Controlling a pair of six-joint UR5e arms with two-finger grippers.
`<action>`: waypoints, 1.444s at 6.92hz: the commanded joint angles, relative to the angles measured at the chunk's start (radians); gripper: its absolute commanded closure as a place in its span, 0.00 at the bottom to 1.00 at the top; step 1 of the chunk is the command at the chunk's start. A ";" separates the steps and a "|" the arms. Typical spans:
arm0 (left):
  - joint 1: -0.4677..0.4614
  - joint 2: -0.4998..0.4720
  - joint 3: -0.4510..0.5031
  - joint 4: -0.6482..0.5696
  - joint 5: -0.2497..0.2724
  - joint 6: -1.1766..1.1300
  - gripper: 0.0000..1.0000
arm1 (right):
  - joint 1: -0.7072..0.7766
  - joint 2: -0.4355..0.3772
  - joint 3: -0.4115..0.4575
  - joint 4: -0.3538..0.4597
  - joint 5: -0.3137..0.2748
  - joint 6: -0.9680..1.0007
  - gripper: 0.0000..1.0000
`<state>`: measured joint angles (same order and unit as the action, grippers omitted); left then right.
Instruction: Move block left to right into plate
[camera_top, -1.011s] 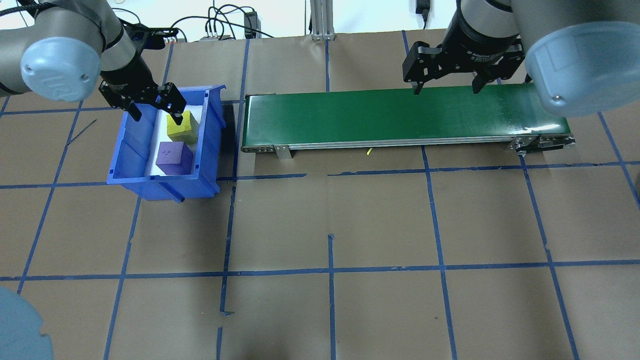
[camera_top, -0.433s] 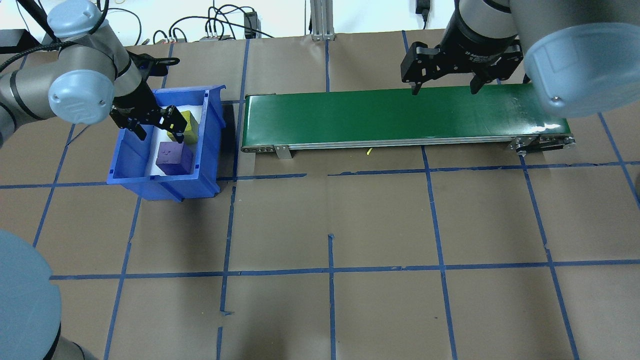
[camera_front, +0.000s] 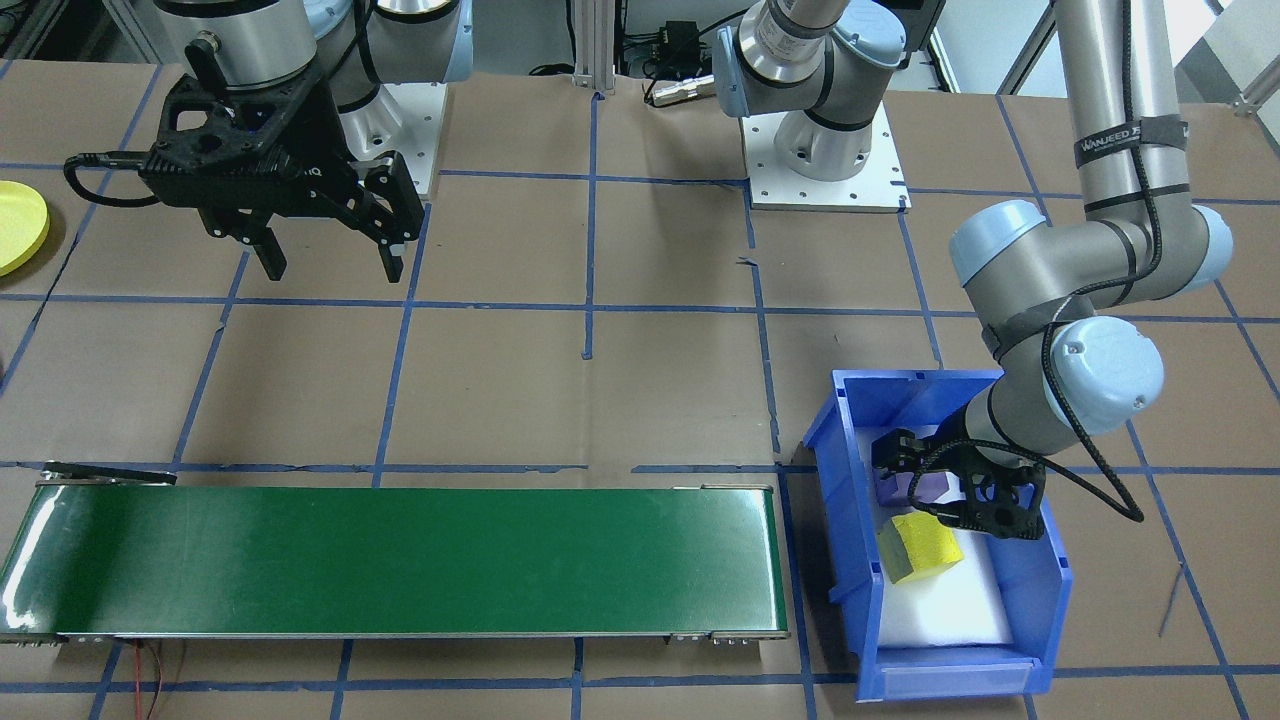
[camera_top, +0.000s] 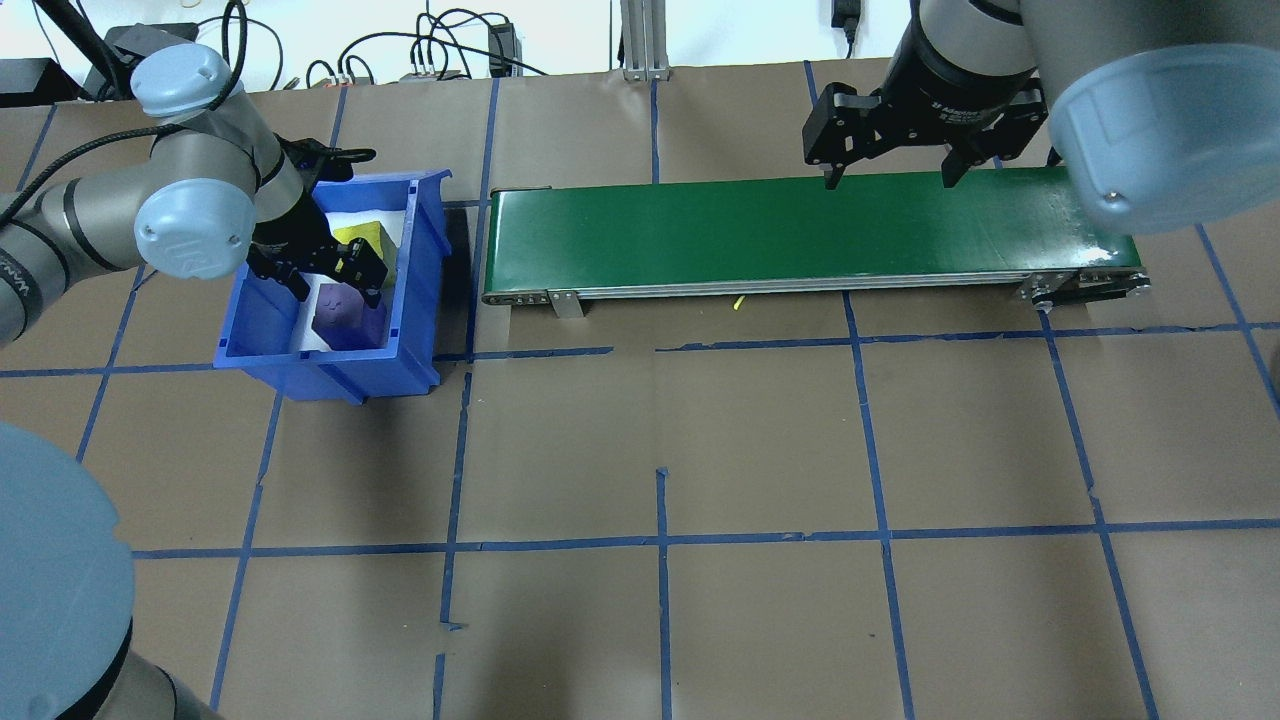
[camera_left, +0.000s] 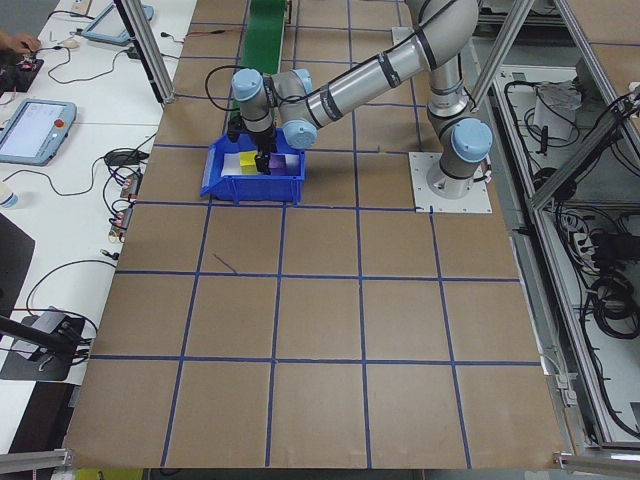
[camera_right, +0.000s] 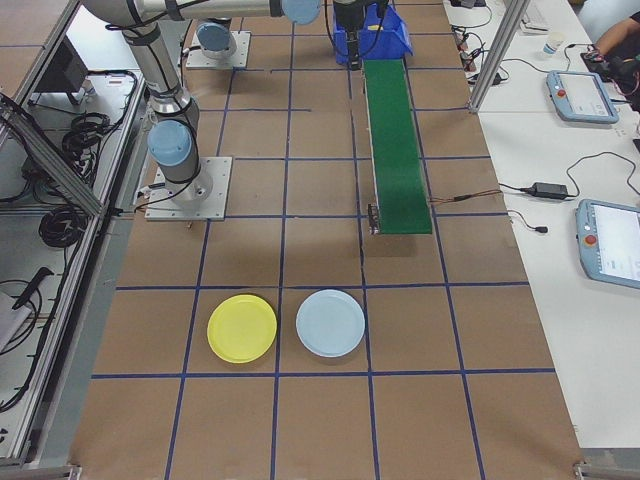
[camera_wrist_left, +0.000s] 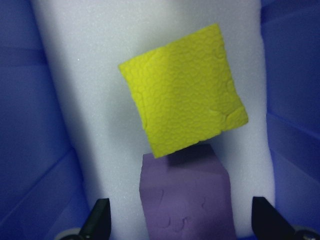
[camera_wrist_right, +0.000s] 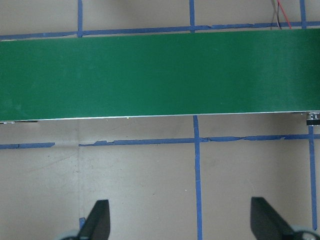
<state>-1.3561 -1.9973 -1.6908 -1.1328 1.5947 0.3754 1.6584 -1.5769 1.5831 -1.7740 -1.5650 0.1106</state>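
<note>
Look at the overhead view first: your left tool (camera_top: 328, 277) is down inside the blue bin (camera_top: 425, 300), its fingers spread wide and straddling the purple block (camera_top: 347, 318), with the yellow block (camera_top: 365, 240) just behind it. From there you cannot tell whether the fingers touch anything.

The left wrist view settles that: both fingertips (camera_wrist_left: 97, 220) sit at the bottom corners, well apart, with the purple block (camera_wrist_left: 187, 200) between them and a clear gap on each side, so the tool holds nothing. It also shows you the yellow block (camera_wrist_left: 182, 110) turned at an angle on the white foam liner (camera_wrist_left: 75, 75), close beside the purple one.

In the front-facing view, the left tool (camera_front: 960, 490) hides most of the purple block (camera_front: 935, 488), while the yellow block (camera_front: 920, 548) sits in plain sight in the blue bin (camera_front: 1050, 590).

Your right tool (camera_top: 885, 180) hangs over the desk beside the green conveyor (camera_top: 780, 235), fingers wide apart and empty; its wrist view shows only the conveyor belt (camera_wrist_right: 160, 75) and the taped desk (camera_wrist_right: 140, 180) below.

The overhead view misses the yellow plate (camera_right: 242, 328) altogether. You find it in the right side view, on the desk beside a pale blue plate (camera_right: 331, 323), well beyond the conveyor's end; the front-facing view catches only its edge (camera_front: 20, 228).
</note>
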 joint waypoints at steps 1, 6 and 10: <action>0.000 -0.024 0.000 0.001 0.004 -0.007 0.29 | 0.000 0.001 0.000 0.001 -0.001 0.000 0.00; -0.001 0.144 0.123 -0.259 0.008 -0.098 0.74 | 0.000 0.000 0.005 -0.001 0.003 0.000 0.00; -0.233 0.109 0.235 -0.173 -0.124 -0.407 0.74 | 0.001 0.001 0.005 -0.002 0.003 0.001 0.00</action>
<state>-1.5302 -1.8536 -1.4760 -1.3667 1.5495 0.0446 1.6592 -1.5764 1.5872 -1.7763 -1.5616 0.1111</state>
